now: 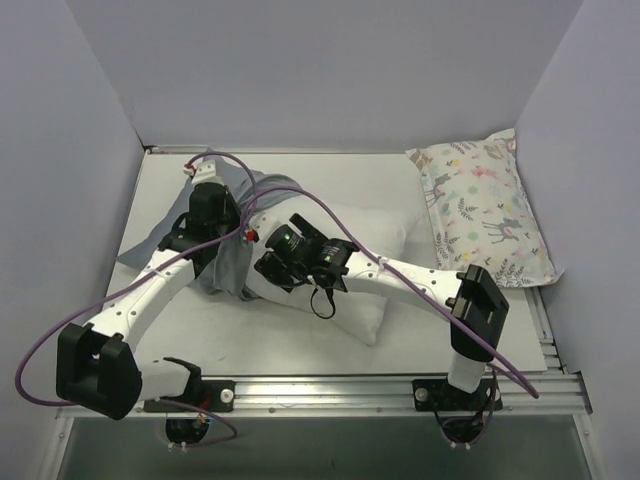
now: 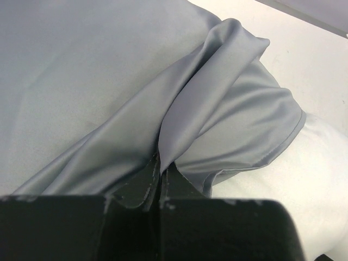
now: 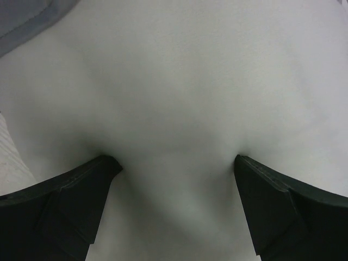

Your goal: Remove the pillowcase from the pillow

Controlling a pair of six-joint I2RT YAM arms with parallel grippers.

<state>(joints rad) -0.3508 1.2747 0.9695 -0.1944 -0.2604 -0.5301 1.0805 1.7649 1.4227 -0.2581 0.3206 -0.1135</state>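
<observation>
The grey pillowcase [image 1: 232, 262] is bunched over the left end of the pillow [image 1: 372, 238], whose plain white right part lies bare. My left gripper [image 1: 222, 240] is shut on a raised fold of the pillowcase [image 2: 179, 109], with the cloth pinched between its black fingers [image 2: 169, 182]. The bare pillow [image 2: 321, 185] shows at the lower right of the left wrist view. My right gripper [image 1: 267, 270] is open, and its spread fingers [image 3: 81, 190] press into the white pillow [image 3: 179, 92]. A strip of pillowcase [image 3: 24, 16] shows at the top left of the right wrist view.
A smaller white pillow printed with pastel animals [image 1: 487, 212] lies at the back right. Pale walls [image 1: 320, 70] close in the white table [image 1: 330, 175] at the back and on both sides. A metal rail [image 1: 330, 390] runs along the near edge.
</observation>
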